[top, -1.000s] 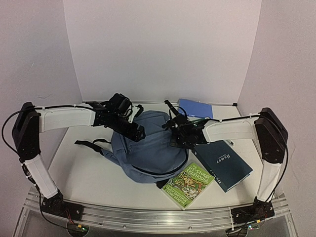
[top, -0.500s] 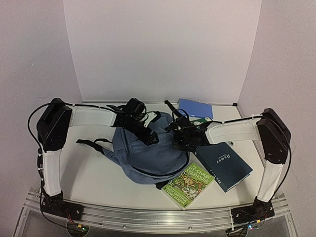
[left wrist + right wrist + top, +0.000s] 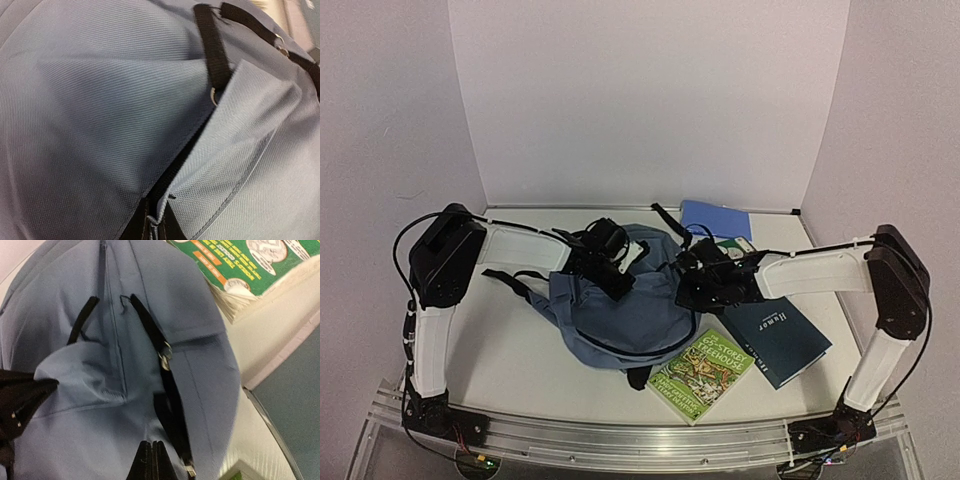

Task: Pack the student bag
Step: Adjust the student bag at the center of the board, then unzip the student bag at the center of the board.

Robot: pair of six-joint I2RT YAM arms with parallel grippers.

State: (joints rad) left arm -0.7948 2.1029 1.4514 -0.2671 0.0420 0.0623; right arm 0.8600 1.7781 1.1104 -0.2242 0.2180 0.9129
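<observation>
Bench (image 3: 500,350): pale flat top between white walls, carrying the bag and four books, with both arm bases at its near edge.

Student bag (image 3: 620,320): large soft slate-blue backpack, lying flat at mid-bench between the two arms. Black straps (image 3: 505,280) trailing off its left side. Near edge just beside the green book. Blue cloth filling both wrist views (image 3: 100,100) (image 3: 150,300), crossed by black zipper bands.

Left arm (image 3: 520,240): white and black, reaching from the left over the bag's far left part, wrist angled down onto the cloth.

Right arm (image 3: 810,270): white and black, reaching from the right, its wrist at the bag's right edge, above the far corner of the teal book.

Teal book (image 3: 780,340): dark hardcover lying flat to the right of the bag, spine lettering reading "Humor".

Green book (image 3: 702,375): illustrated paperback lying flat at the bag's near right edge, one corner against the teal book. Cover and page edges of another green book, at the bag's far right, visible in the right wrist view (image 3: 250,265).

Blue notebook (image 3: 718,218): flat, at the back of the bench, beyond the bag's far right corner.

Left jaws: pressed together, pinching a small fold of the bag's cloth right at the edge of a black zipper opening.

Right jaws: pressed together, tips on the bag's cloth just beside a black zipper band. Cannot tell whether any cloth is caught between them.

Zipper ring (image 3: 214,95): small metal loop on a black band, at the edge of a raised fabric flap.
</observation>
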